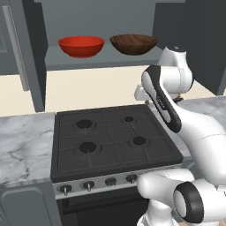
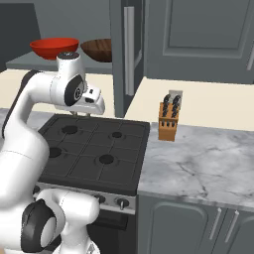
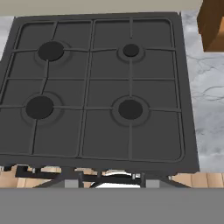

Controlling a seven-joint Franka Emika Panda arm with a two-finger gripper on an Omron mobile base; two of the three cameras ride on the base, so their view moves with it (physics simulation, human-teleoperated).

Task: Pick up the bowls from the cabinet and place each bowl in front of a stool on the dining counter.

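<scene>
Two bowls sit side by side on the shelf of the open cabinet (image 1: 88, 62): a glossy red bowl (image 1: 81, 45) on the left and a dark wood-grain bowl (image 1: 133, 44) on the right. In the right base view the red bowl (image 2: 53, 47) and the brown bowl (image 2: 97, 49) show behind my arm, beside the cabinet door (image 2: 119, 59). My gripper (image 2: 82, 114) hangs above the front of the stove, below the shelf, pointing down. Its fingers stand slightly apart with nothing between them. The stool and the dining counter are out of view.
A black four-burner stove (image 1: 110, 137) (image 3: 96, 87) lies under the hand, set in a marble worktop (image 2: 198, 158). A wooden knife block (image 2: 168, 121) (image 3: 212, 24) stands to the stove's right. The left cabinet door (image 1: 20, 48) hangs open beside the shelf.
</scene>
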